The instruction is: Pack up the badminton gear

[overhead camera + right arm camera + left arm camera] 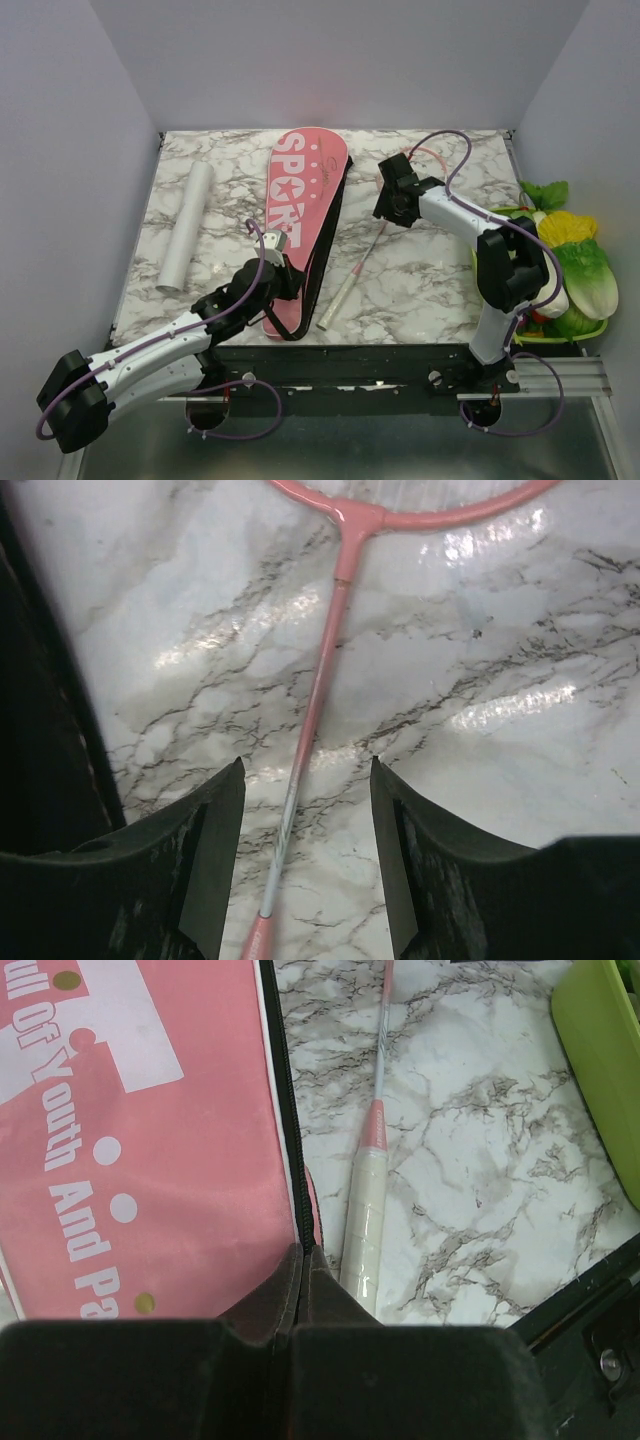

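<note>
Pink bag (300,200): laid lengthwise at the centre of the bench (430,285); its near-end black edging is pinched in the closed jaws of the left gripper (303,1257).
Racket (345,288): laid just right of the bag; its shaft is straddled by the wide-parted jaws of the right gripper (307,770), with gaps on either side.
White tube (187,225): laid at the left, well apart from the bag.

Your racket (340,298) head partly hidden behind the right gripper (388,205), cut off in its wrist view, bag (300,190) near end under the left gripper (285,290).
</note>
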`<state>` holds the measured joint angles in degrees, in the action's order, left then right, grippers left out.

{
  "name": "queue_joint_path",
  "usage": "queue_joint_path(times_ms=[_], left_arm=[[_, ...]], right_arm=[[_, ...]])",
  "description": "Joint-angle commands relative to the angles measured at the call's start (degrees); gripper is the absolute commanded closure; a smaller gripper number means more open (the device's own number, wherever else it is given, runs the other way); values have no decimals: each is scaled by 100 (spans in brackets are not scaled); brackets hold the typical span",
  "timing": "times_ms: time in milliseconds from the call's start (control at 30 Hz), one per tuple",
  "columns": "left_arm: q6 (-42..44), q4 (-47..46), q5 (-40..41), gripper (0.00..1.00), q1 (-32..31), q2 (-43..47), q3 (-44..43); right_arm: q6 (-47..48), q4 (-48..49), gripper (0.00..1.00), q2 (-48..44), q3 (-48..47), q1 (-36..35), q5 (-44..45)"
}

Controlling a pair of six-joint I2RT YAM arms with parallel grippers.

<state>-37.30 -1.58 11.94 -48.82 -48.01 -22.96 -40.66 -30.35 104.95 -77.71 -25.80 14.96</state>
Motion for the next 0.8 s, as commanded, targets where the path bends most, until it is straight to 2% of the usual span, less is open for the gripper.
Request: queue_joint_path(times_ms=[0, 433, 633, 733, 767], left_arm=[[47, -334, -157, 100, 21, 11, 72], [152, -544, -342, 100, 30, 20, 160], [232, -492, -307, 100, 39, 99, 143], [276, -474, -289, 100, 48, 108, 151], [276, -466, -289, 100, 48, 116, 143]], right_arm=[[-292, -612, 38, 280, -209, 40, 350], [-732, -1026, 40, 1212, -982, 93, 279], [-706, -1052, 52, 1510, -1079, 102, 121], [-706, -1061, 61, 1590, -1088, 102, 69], [-706, -1052, 68, 1643, -1079, 110, 51]])
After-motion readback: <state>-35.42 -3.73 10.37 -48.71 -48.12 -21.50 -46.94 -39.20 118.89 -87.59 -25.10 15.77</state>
